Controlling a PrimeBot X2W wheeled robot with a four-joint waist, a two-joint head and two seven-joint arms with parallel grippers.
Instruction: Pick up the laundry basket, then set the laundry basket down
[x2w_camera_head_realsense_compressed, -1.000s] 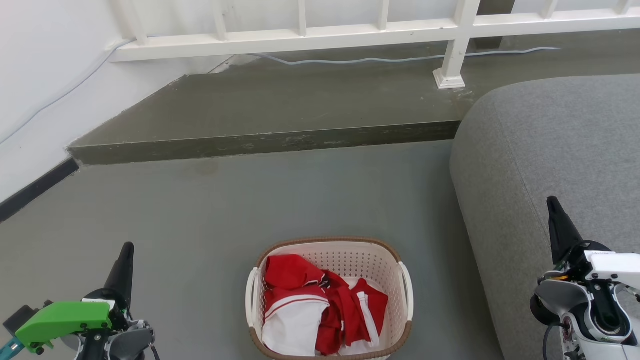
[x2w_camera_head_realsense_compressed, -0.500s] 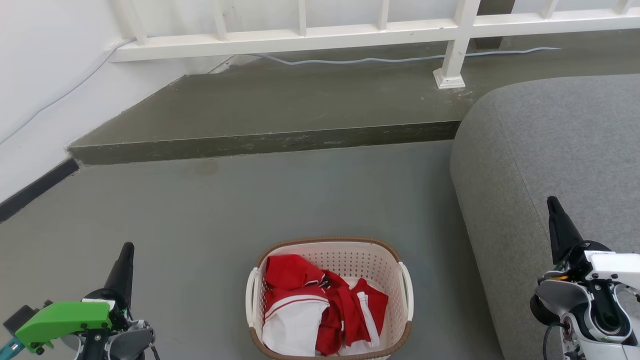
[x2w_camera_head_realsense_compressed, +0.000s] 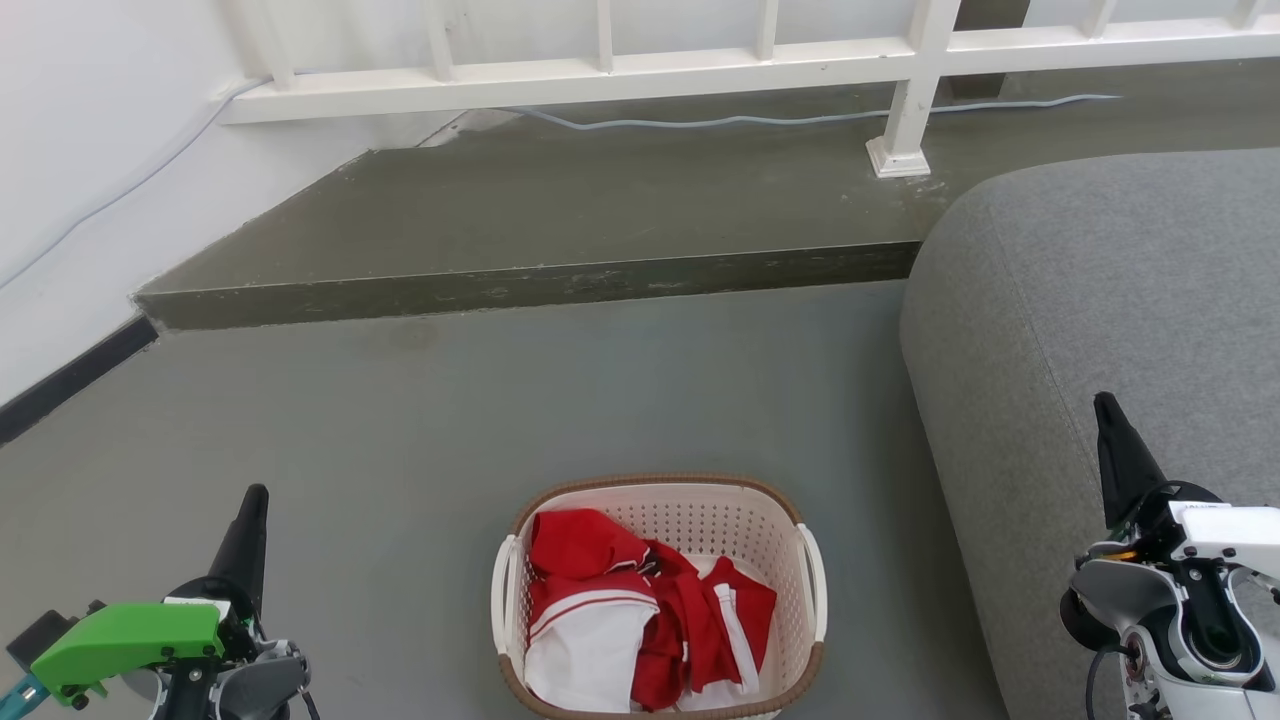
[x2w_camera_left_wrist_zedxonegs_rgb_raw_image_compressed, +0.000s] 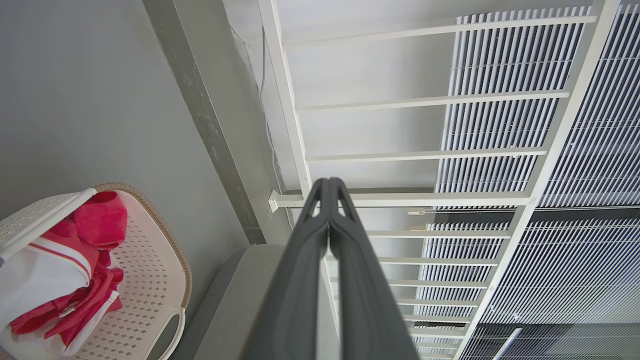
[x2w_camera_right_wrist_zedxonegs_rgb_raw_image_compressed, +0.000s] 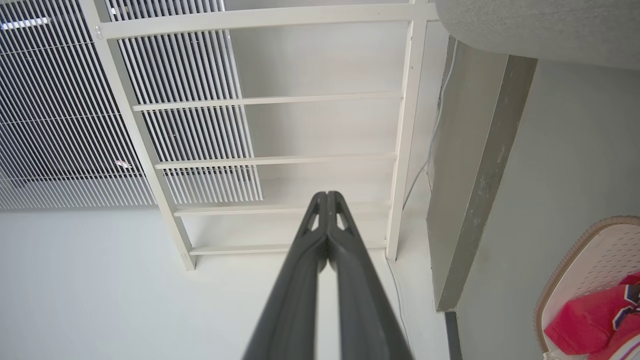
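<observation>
Grey flooring (x2w_camera_head_realsense_compressed: 430, 430) is spreading across the middle of the head view. A raised concrete step (x2w_camera_head_realsense_compressed: 540, 220) is running across above it, and a white railing (x2w_camera_head_realsense_compressed: 600, 75) is lining the top edge. A grey sofa (x2w_camera_head_realsense_compressed: 1100, 290) is bulging in from the right side of the frame.

The laundry basket (x2w_camera_head_realsense_compressed: 655, 481) is sitting on the floor at the bottom centre, near the sofa's base. Red and white clothes (x2w_camera_head_realsense_compressed: 620, 610) are lying crumpled inside it.

The left gripper (x2w_camera_head_realsense_compressed: 254, 495) is hanging at the lower left, well apart from the basket. In the left wrist view its two dark fingers are pressing together along their length and gripping nothing.

The right gripper (x2w_camera_head_realsense_compressed: 1104, 403) is hovering at the lower right in front of the sofa, also apart from the basket. In the right wrist view its fingers are likewise meeting tip to tip with nothing between them.

Both grippers are pointing toward the top of the head view.
</observation>
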